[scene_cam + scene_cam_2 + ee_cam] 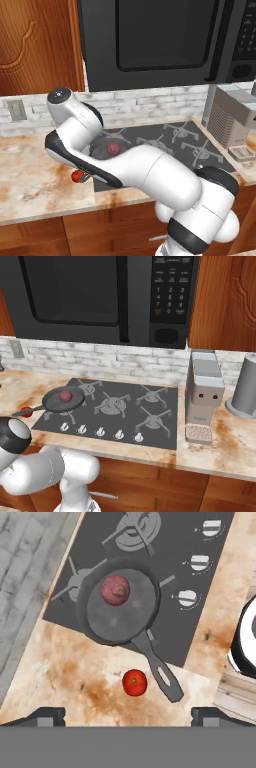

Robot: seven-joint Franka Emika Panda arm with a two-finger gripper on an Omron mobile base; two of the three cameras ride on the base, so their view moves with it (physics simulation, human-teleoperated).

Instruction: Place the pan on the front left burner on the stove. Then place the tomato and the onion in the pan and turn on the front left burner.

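Observation:
The dark grey pan (125, 619) sits on the front left burner (70, 592) of the stove (200, 532), its handle reaching out over the counter. Inside the pan lies the purple-maroon onion (115, 590). On the counter, just beside the handle, rests the red tomato (134, 682). My gripper (129, 717) hangs above the counter near the tomato, open, with its fingertips wide apart and nothing between them. From the right base camera, the pan (55, 402) holds the onion (65, 396), and the tomato (26, 411) peeks out left of the stove.
A row of silvery knobs (100, 432) lines the stove's front edge. A coffee machine (204, 396) and a grey canister (246, 387) stand on the right counter. A microwave (100, 296) hangs above the cooktop. My white arm (140, 175) crosses the left counter.

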